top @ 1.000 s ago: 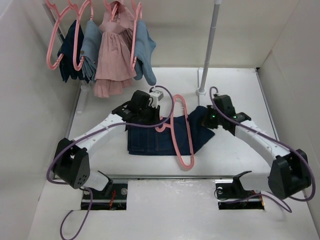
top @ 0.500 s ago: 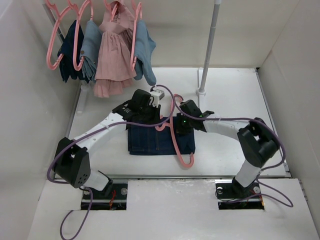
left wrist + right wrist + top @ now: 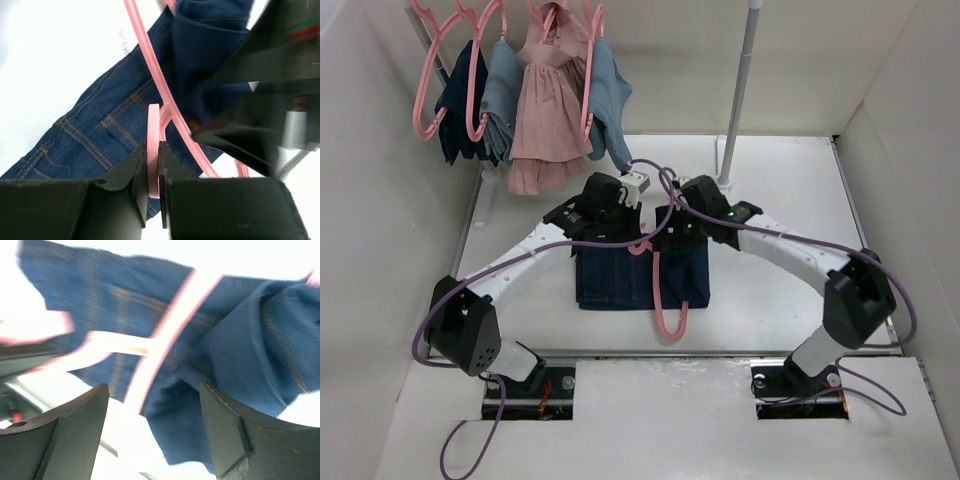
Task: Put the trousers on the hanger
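Observation:
The dark navy trousers (image 3: 616,280) lie folded on the table, one part doubled over through the pink hanger (image 3: 659,292). The hanger stretches toward the table's near edge. My left gripper (image 3: 638,238) is shut on the hanger's hook (image 3: 153,131), with the trousers (image 3: 95,132) spread beneath. My right gripper (image 3: 673,231) hovers right beside it over the fold. In the right wrist view its fingers (image 3: 227,432) stand wide apart with nothing between them, above the trousers (image 3: 245,355) and a hanger bar (image 3: 167,332). The right gripper (image 3: 260,95) fills the right side of the left wrist view.
A rack at the back left carries several pink hangers (image 3: 430,75) with blue garments (image 3: 500,100) and a pink dress (image 3: 548,115). A white pole (image 3: 740,90) stands at the back centre. White walls close in on both sides.
My right arm swung left, carrying the trouser end over the hanger, then its jaws opened and let the cloth go. The hanger's lower end shifted left. The left gripper stayed shut.

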You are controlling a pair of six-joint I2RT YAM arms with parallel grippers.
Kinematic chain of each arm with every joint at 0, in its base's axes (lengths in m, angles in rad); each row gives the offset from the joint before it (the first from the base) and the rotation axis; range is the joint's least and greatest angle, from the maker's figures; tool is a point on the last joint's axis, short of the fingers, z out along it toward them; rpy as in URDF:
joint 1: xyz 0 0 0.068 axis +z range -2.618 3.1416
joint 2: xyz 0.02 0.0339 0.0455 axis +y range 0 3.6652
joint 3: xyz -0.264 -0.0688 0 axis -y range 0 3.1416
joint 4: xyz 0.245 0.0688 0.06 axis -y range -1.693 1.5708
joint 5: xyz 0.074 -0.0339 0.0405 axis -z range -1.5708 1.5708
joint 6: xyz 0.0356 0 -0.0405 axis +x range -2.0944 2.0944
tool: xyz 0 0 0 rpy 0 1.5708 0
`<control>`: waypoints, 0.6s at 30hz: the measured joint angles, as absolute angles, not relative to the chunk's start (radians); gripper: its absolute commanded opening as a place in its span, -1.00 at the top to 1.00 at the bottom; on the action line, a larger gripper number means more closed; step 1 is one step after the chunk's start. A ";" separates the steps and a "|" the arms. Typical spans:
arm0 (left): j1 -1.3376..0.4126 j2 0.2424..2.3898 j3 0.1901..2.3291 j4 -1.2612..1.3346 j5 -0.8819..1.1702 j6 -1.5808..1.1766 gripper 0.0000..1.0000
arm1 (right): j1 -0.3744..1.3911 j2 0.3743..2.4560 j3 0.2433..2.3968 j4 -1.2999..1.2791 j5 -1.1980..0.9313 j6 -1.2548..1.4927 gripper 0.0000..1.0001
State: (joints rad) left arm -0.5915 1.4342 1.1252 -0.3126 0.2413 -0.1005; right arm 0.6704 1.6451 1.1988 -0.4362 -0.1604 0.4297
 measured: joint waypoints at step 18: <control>-0.610 1.470 1.161 -0.322 0.253 -0.095 1.00 | 0.342 1.439 0.992 -0.363 -0.386 0.427 1.00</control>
State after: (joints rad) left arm -0.6098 1.4696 1.1614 -0.3218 0.2535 -0.0948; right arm 0.3420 1.4387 0.9916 -0.3630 -0.3862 0.4267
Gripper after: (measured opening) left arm 0.065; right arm 0.009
